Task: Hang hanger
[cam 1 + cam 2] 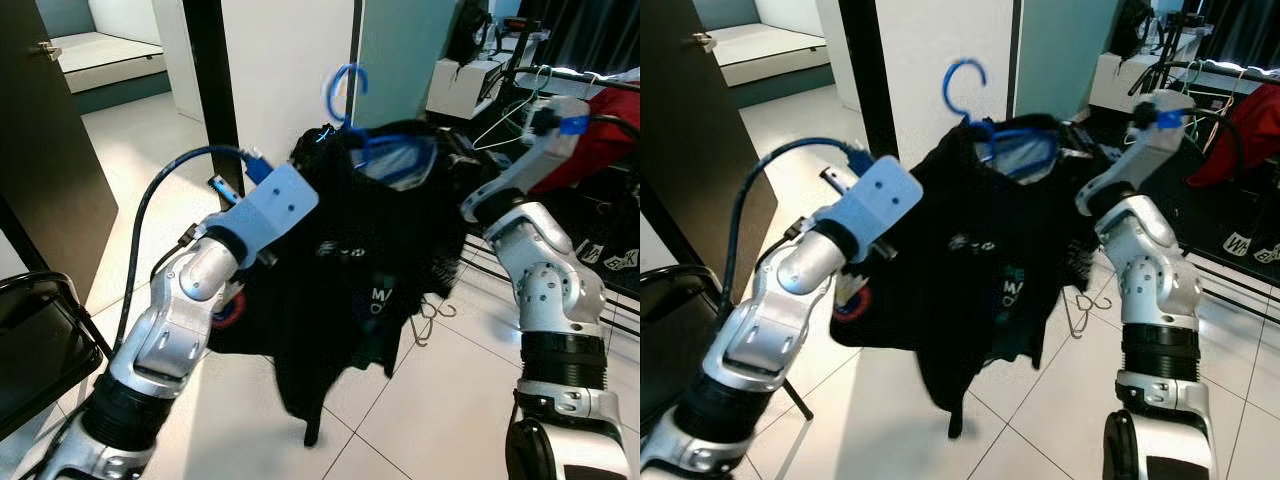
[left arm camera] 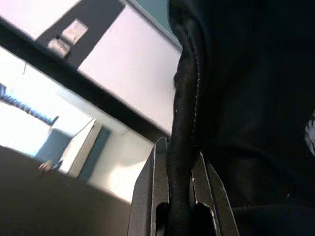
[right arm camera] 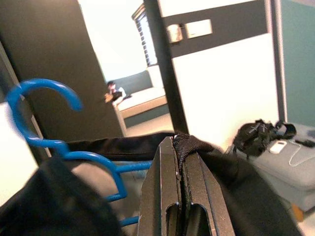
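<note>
Holding: we carry a black T-shirt (image 1: 365,270) on a blue hanger (image 1: 385,150) up in front of us, spread between both arms above the tiled floor (image 1: 420,400).
Left claw (image 2: 181,196): clamped on a folded hem of the shirt at its left shoulder; in the left wrist view the cloth runs straight up between the two black fingers.
Right claw (image 3: 183,167): pinched shut on the shirt's right shoulder edge, with the hanger's blue bars just beside the fingers.
Hanger axis: the bar lies roughly level from one claw to the other, across our front.
Hook (image 1: 965,85): it stands upright above the collar, between the claws and higher than both, its opening turned toward our right.
Clothes rack (image 1: 575,75): it stands well off to our right and further back, carrying a red garment (image 1: 600,135) and a pale wire hanger (image 1: 510,115).
Nearer arm: the right, by our judgement.
Turning point: the hook is free but the rail lies to the right of it, so we judge the whole spread must travel rightward and rise.
Risk: the hanging cloth may snag the rack's lower bars.
</note>
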Available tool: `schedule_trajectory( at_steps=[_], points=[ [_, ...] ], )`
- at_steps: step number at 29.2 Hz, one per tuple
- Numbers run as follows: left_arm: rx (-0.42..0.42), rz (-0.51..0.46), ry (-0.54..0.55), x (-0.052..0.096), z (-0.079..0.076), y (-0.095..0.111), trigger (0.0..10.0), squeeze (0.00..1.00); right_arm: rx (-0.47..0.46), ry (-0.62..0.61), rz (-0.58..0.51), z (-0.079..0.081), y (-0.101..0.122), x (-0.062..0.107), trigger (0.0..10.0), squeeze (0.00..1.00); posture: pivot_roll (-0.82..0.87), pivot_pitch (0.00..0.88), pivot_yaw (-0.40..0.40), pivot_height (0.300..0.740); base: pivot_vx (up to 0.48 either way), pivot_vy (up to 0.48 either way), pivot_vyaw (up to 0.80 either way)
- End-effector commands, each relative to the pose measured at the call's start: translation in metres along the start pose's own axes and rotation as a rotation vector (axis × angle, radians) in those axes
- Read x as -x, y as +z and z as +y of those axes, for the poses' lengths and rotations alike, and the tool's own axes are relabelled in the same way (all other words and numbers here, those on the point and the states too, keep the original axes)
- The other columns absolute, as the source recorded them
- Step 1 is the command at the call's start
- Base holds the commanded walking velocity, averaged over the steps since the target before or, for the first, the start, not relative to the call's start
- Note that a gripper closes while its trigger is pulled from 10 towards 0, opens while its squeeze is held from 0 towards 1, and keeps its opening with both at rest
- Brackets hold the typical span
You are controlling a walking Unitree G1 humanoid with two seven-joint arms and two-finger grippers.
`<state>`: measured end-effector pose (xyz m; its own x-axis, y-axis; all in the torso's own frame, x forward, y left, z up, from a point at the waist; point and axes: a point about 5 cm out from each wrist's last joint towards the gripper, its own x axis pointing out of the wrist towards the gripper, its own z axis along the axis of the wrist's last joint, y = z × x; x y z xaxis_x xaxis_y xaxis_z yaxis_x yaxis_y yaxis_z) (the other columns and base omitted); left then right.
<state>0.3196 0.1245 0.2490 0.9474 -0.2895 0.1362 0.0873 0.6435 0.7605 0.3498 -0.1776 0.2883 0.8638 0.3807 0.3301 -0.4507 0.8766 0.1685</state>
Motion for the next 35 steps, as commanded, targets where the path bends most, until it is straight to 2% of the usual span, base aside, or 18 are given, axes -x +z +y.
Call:
schedule_trajectory(
  at_steps=[1, 7, 8, 10, 11, 12, 13, 14, 15, 16, 17, 18, 19, 20, 21, 25, 28, 35],
  points=[
    [-0.037, 0.041, 0.01, 0.001, 0.0, -0.008, 10.0, 0.0, 0.033, 0.036, 0.002, 0.005, 0.003, 0.0, 0.0, 0.0, -0.01, 0.0, -0.027, 0.74, 0.0, 0.0, 0.0],
    [-0.047, 0.086, 0.029, 0.002, 0.004, -0.017, 10.0, 0.0, 0.082, 0.142, 0.043, 0.023, -0.002, -0.001, 0.0, 0.0, -0.01, 0.002, -0.03, 0.74, 0.0, 0.0, 0.0],
    [-0.015, 0.076, 0.038, 0.002, 0.004, -0.015, 10.0, 0.0, 0.113, 0.231, 0.112, 0.036, -0.015, 0.004, 0.0, 0.0, -0.01, 0.003, -0.032, 0.74, 0.0, 0.0, 0.0],
    [-0.015, 0.076, 0.038, 0.002, 0.004, -0.015, 10.0, 0.0, 0.113, 0.231, 0.112, 0.036, -0.015, 0.004, 0.0, 0.0, -0.01, 0.003, -0.032, 0.74, 0.0, 0.0, 0.0],
    [0.009, 0.067, 0.043, 0.002, 0.004, -0.012, 10.0, 0.0, 0.131, 0.292, 0.162, 0.045, -0.024, 0.008, 0.0, 0.0, -0.01, 0.003, -0.032, 0.74, 0.0, 0.0, 0.0],
    [0.06, 0.053, 0.057, 0.001, 0.007, -0.009, 10.0, 0.0, 0.185, 0.281, 0.265, 0.043, -0.041, 0.013, 3.5, 0.0, -0.01, 0.005, -0.03, 0.74, 0.0, 0.0, 0.0],
    [0.06, 0.053, 0.057, 0.001, 0.007, -0.009, 10.0, 0.0, 0.185, 0.281, 0.265, 0.043, -0.041, 0.013, 3.5, 0.0, -0.01, 0.005, -0.03, 0.74, 0.0, 0.0, 0.0],
    [0.107, 0.041, 0.069, 0.001, 0.009, -0.007, 10.0, 0.0, 0.244, 0.226, 0.342, 0.034, -0.053, 0.015, 10.0, 0.0, -0.01, 0.005, -0.03, 0.74, 0.0, 0.0, 0.0],
    [0.107, 0.041, 0.069, 0.001, 0.009, -0.007, 10.0, 0.0, 0.244, 0.226, 0.342, 0.034, -0.053, 0.015, 10.0, 0.0, -0.01, 0.005, -0.03, 0.74, 0.0, 0.0, 0.0],
    [0.145, 0.036, 0.083, 0.001, 0.012, -0.006, 10.0, 0.0, 0.287, 0.152, 0.38, 0.021, -0.057, 0.017, 10.0, 0.0, -0.01, 0.005, -0.03, 0.74, 0.0, 0.0, 0.0],
    [0.145, 0.036, 0.083, 0.001, 0.012, -0.006, 10.0, 0.0, 0.287, 0.152, 0.38, 0.021, -0.057, 0.017, 10.0, 0.0, -0.01, 0.005, -0.03, 0.74, 0.0, 0.0, 0.0],
    [0.165, 0.031, 0.093, 0.001, 0.015, -0.006, 10.0, 0.0, 0.333, 0.073, 0.404, 0.007, -0.059, 0.018, 10.0, 0.87, -0.01, 0.003, -0.03, 0.74, 0.0, 0.0, 0.0],
    [0.165, 0.031, 0.093, 0.001, 0.015, -0.006, 10.0, 0.0, 0.333, 0.073, 0.404, 0.007, -0.059, 0.018, 10.0, 0.87, -0.01, 0.003, -0.03, 0.74, 0.0, 0.0, 0.0],
    [0.178, 0.03, 0.105, 0.001, 0.018, -0.006, 10.0, 0.0, 0.376, -0.001, 0.418, -0.007, -0.057, 0.018, 10.0, 1.0, -0.01, 0.001, -0.032, 0.74, 0.0, 0.0, 0.0],
    [0.178, 0.03, 0.105, 0.001, 0.018, -0.006, 10.0, 0.0, 0.376, -0.001, 0.418, -0.007, -0.057, 0.018, 10.0, 1.0, -0.01, 0.001, -0.032, 0.74, 0.0, 0.0, 0.0],
    [0.172, 0.022, 0.139, 0.002, 0.028, -0.008, 10.0, 0.0, 0.516, -0.24, 0.49, -0.047, -0.051, 0.028, 10.0, 1.0, -0.01, 0.0, -0.035, 0.74, 0.0, 0.0, 0.0],
    [0.161, 0.019, 0.149, 0.003, 0.032, -0.009, 10.0, 0.0, 0.549, -0.287, 0.504, -0.057, -0.048, 0.033, 10.0, 1.0, -0.01, 0.0, -0.036, 0.74, 0.0, 0.0, 0.0],
    [0.119, -0.024, 0.154, 0.005, 0.04, -0.008, 10.0, 0.0, 0.511, -0.222, 0.473, -0.053, -0.04, 0.032, 10.0, 1.0, -0.01, 0.0, -0.034, 0.74, 0.0, 0.0, 0.0]
  ],
)
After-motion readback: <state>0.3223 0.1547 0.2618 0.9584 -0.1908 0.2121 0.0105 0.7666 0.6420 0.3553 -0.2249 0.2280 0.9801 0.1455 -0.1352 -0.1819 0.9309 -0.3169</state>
